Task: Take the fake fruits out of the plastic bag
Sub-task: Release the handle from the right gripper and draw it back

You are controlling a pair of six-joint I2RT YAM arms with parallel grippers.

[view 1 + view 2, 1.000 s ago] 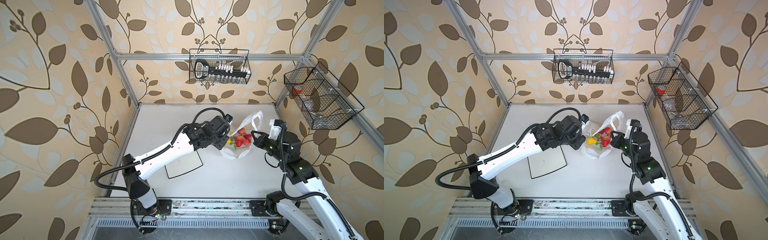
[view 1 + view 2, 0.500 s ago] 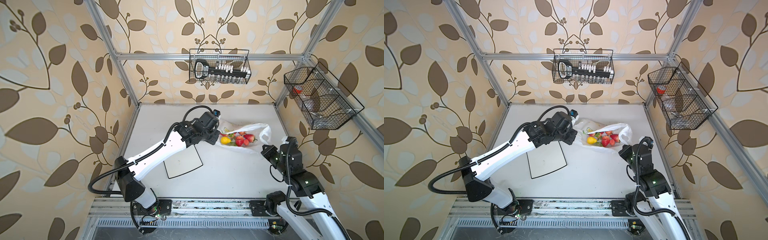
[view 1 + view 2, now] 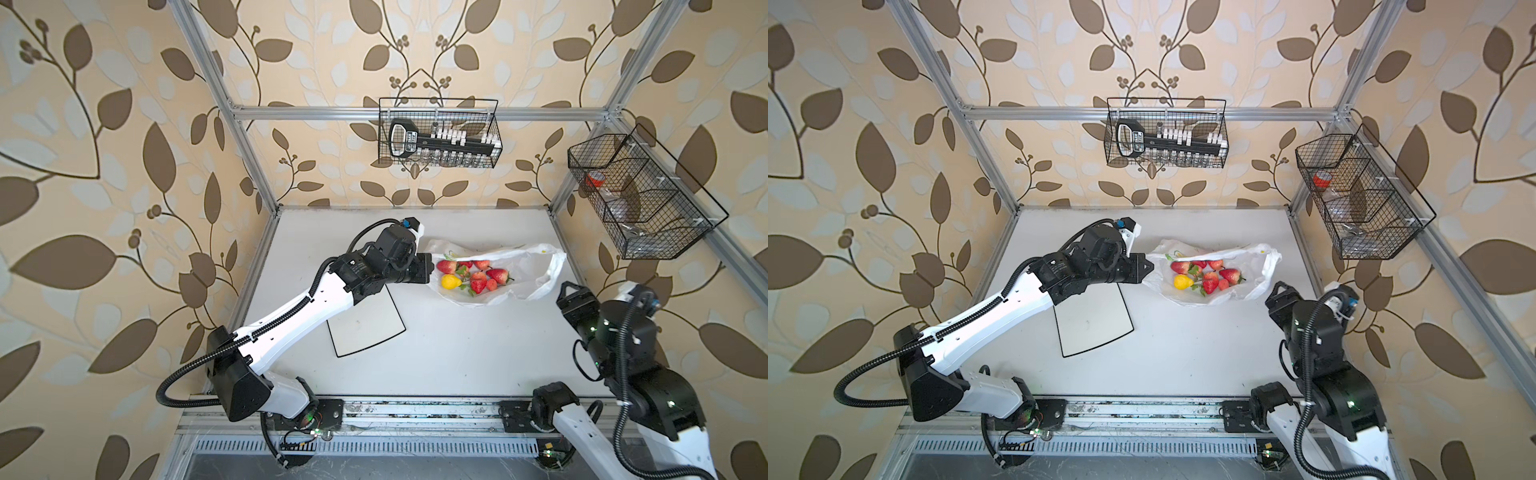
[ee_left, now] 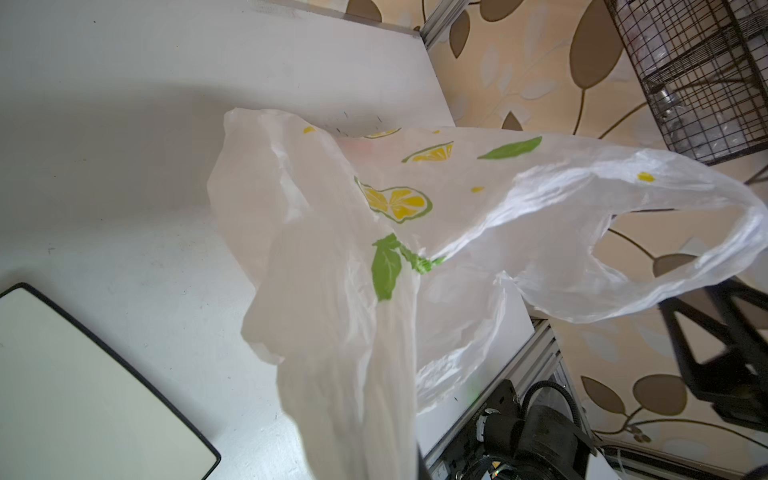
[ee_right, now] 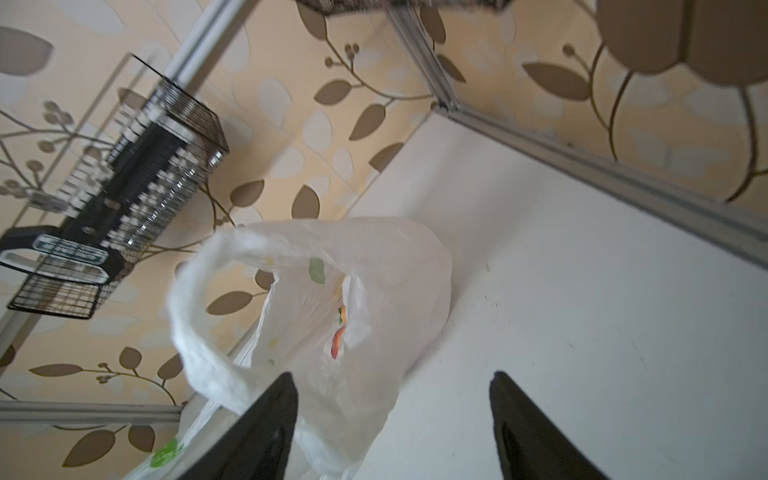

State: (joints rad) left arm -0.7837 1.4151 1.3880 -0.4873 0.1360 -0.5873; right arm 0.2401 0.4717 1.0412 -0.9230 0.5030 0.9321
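White, black-rimmed plate (image 3: 365, 328) lies on the table (image 3: 457, 353), left of centre and partly under the left arm. Just right of it, the left gripper (image 3: 428, 269) is clamped shut on the left edge of the bag (image 3: 528, 266), with thin film bunched in its grip. The bag lies spread on the table at centre right, its mouth gaping upward. Inside sit the fruits (image 3: 478, 276): red strawberries (image 3: 498, 274), a yellow pear (image 3: 449, 281) and a small pinkish one, clustered together. Further right, the right gripper (image 3: 571, 291) hangs near the bag's loop handle (image 3: 555, 270) but apart from it, fingers (image 5: 270, 415) spread wide and holding nothing.

The step in hand looks like holding the bag open; no fruit is out yet. Next, the free right gripper would likely need to reach into the mouth and pinch one fruit without snagging the film.

Both top views show the fruits plainly. The left wrist view shows only lemon-printed film and the handle (image 4: 685, 266), no fruit. The right wrist view shows the spread fingers and just an orange-red sliver through the bag's mouth.
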